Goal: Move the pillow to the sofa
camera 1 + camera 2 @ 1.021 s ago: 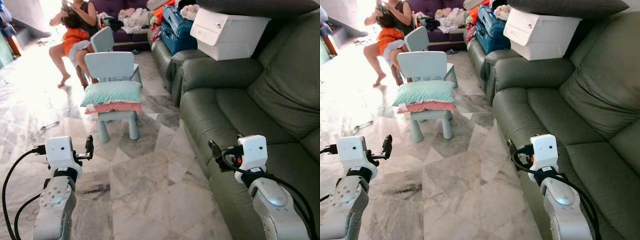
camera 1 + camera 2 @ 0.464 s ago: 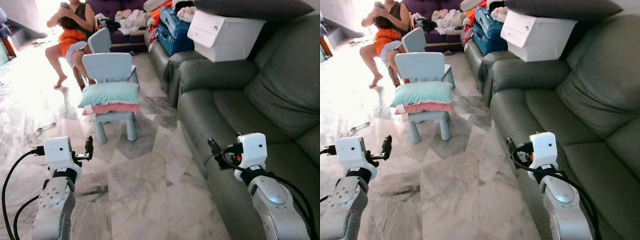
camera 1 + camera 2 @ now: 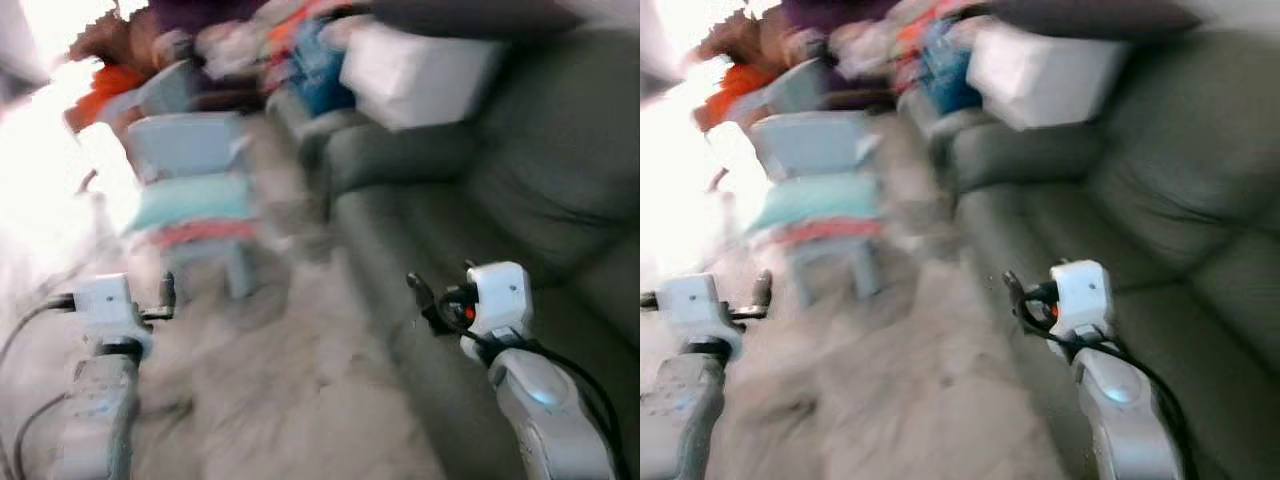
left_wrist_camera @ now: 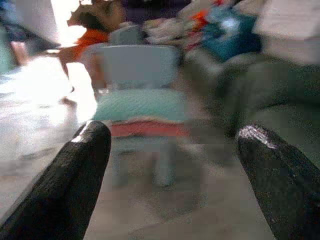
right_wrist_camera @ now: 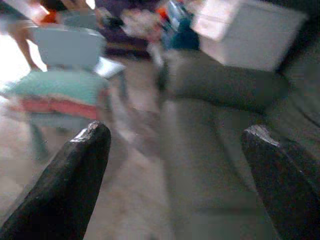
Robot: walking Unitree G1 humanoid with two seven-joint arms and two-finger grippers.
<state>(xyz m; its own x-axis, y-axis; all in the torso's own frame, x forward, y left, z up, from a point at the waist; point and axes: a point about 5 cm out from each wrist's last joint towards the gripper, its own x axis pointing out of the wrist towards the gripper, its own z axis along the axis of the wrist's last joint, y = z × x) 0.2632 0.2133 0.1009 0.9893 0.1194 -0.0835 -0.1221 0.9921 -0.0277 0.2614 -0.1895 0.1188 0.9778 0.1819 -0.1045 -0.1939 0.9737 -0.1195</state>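
Note:
The picture is blurred by motion. A teal pillow (image 3: 190, 200) lies on a pink cushion (image 3: 200, 234) on a small pale-blue chair (image 3: 185, 145), out on the floor ahead and to my left. The green sofa (image 3: 520, 200) runs along my right side. My left gripper (image 3: 167, 295) is held low at the left, open and empty, well short of the chair; its wrist view shows the pillow (image 4: 140, 104) ahead between its fingers. My right gripper (image 3: 415, 292) hovers open and empty by the sofa's front edge (image 5: 200, 150).
A white storage box (image 3: 420, 75) sits on the sofa's far armrest with bags and clothes behind it. A person (image 3: 110, 70) sits beyond the chair, next to a second pale chair. Marble floor (image 3: 290, 380) lies between me and the chair.
The whole picture has slid left and gone blurry, so the camera is moving. Both arms have moved a little, fingers still apart.

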